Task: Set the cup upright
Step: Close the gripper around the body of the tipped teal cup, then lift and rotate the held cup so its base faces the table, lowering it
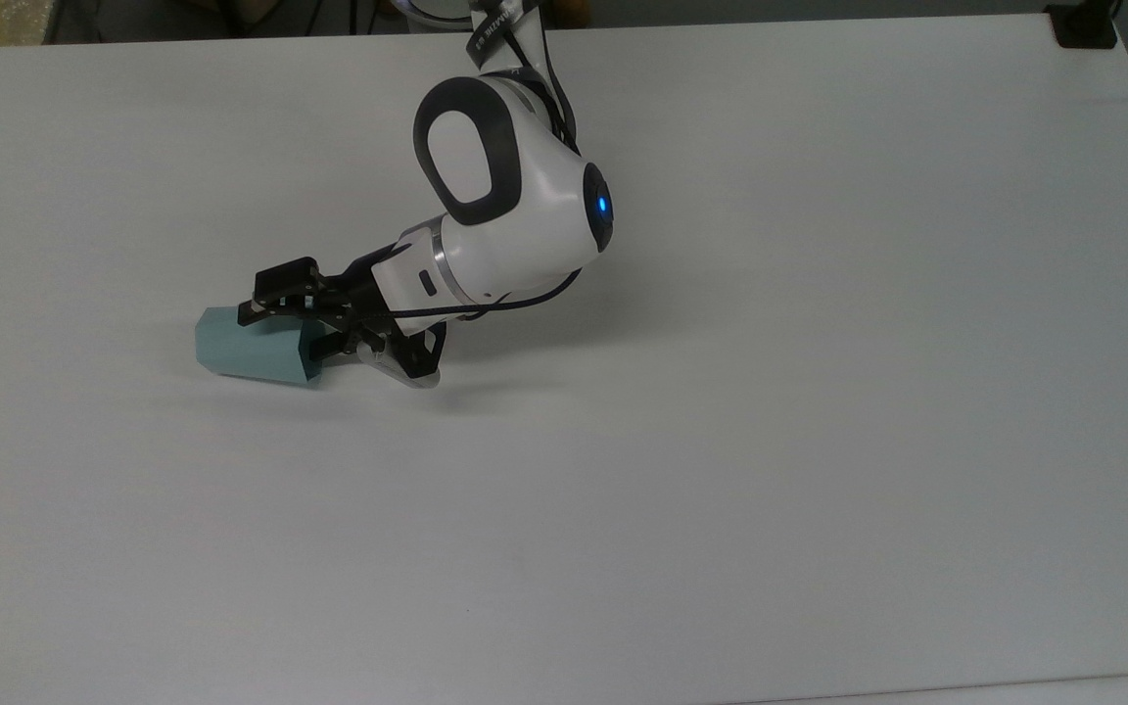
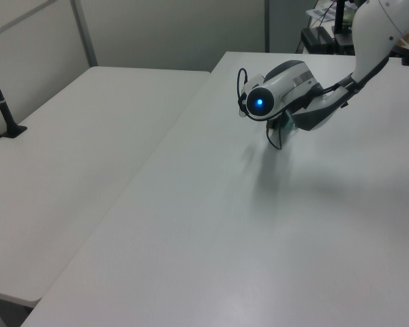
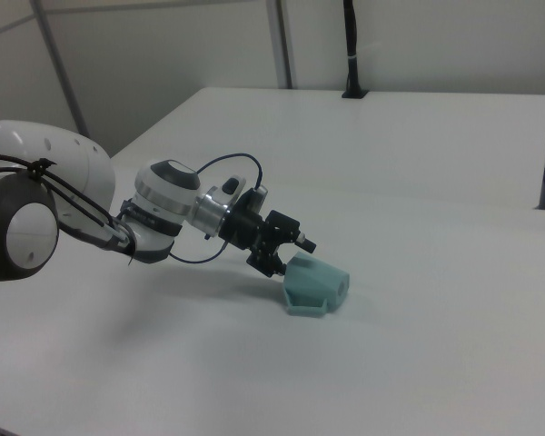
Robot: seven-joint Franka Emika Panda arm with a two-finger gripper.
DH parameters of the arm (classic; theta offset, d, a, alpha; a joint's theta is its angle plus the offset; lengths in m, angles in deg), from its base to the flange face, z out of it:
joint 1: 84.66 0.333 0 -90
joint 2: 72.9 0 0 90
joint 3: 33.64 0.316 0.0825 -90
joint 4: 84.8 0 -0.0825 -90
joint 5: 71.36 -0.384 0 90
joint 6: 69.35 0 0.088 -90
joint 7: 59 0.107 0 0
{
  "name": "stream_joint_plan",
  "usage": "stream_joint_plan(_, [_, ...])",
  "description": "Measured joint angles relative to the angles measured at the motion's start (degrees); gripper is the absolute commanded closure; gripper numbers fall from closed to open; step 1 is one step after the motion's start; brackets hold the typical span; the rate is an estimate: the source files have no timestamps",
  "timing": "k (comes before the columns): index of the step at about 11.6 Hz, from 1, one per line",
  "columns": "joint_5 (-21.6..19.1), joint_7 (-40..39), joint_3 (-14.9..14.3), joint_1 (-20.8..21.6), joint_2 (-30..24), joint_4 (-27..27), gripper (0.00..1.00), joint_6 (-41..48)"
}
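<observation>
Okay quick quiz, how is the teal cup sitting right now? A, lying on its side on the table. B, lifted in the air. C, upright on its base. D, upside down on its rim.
A: the cup lies on its side on the white table, long faceted side along the surface, with the gripper at its wide end.

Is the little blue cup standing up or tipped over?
Tipped over. The cup lies on its side on the white table; its long faceted side rests flat, with the gripper at its wider end.

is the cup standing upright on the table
No, in the right view the cup lies on its side on the table, with the gripper at its wide end.
</observation>
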Motion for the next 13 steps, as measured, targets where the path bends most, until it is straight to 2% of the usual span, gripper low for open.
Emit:
stream_joint_plan(3, [0.6, 0.1, 0.0, -0.5, 0.1, 0.3, 0.29, 0.5])
stream_joint_plan(4, [1.2, 0.4, 0.0, -0.8, 0.1, 0.7, 0.37, 0.5])
stream_joint_plan(5, [1.5, 0.9, 0.0, -1.0, 0.2, 0.8, 0.51, 0.5])
stream_joint_plan(7, [2.1, 1.2, 0.0, -1.4, 0.5, 1.1, 0.92, 0.5])
stream_joint_plan(8, [2.3, 1.2, 0.0, -1.5, 0.6, 1.4, 1.0, 0.5])
stream_joint_plan(11, [4.4, 1.3, 0.0, -1.3, 0.1, 1.3, 1.0, 2.9])
stream_joint_plan(13, [4.4, 1.3, 0.0, -1.2, 0.1, 1.4, 1.0, 2.9])
